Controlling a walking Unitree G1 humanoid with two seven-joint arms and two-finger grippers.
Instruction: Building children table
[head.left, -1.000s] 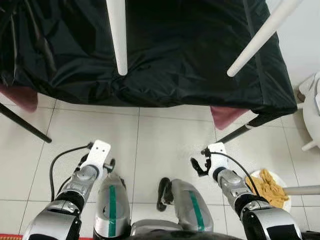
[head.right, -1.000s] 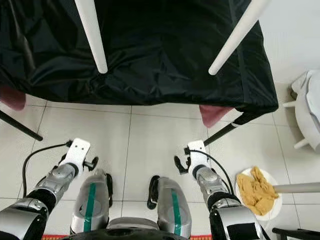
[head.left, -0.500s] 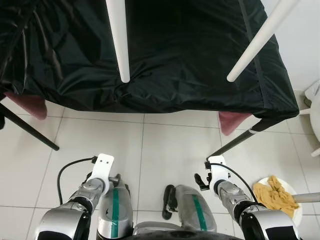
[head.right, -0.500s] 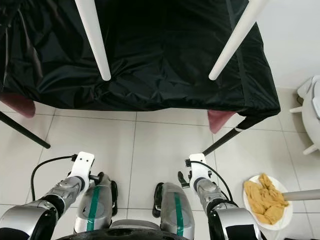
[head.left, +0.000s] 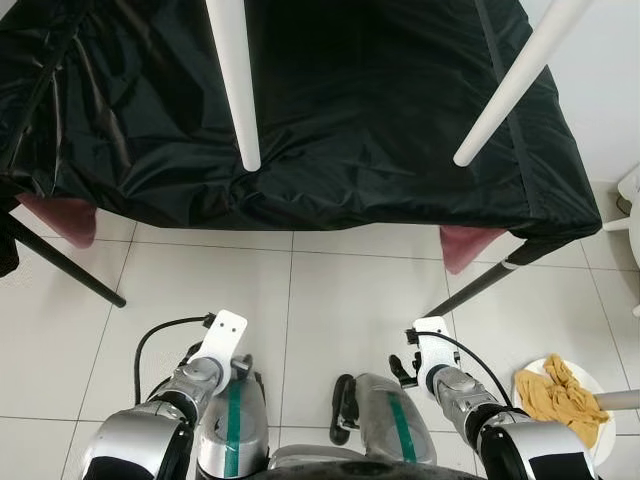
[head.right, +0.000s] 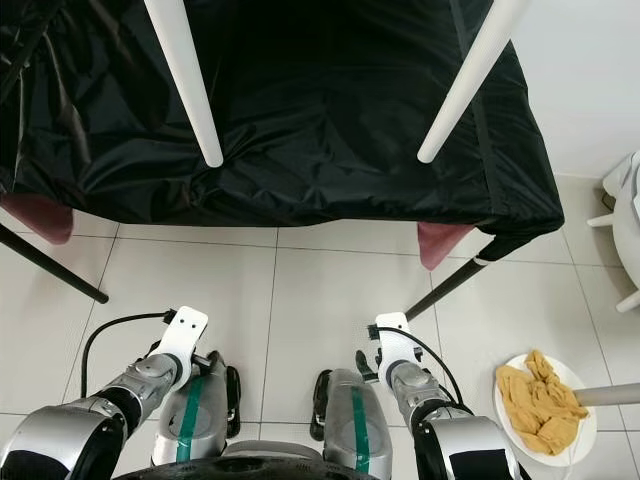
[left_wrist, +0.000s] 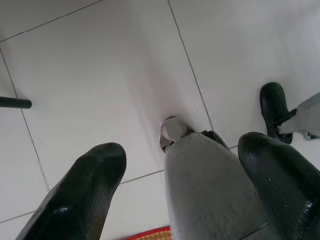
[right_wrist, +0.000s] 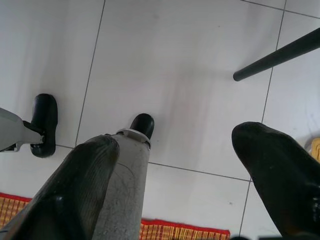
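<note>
The two head views look steeply down from above the robot's own legs onto the white tiled floor (head.left: 340, 290) and the black-draped counter (head.right: 330, 120) ahead, sharing nearly the same scene with a slight sideways offset. Each wrist view looks down along its own spread jaws, well above the floor, and takes in the robot's leg, foot and tile seams that the head views also cover.

White tiled floor (head.left: 340, 290); a white plate (head.right: 509, 372) with yellow cloth (head.right: 540, 402) lies near right.
</note>
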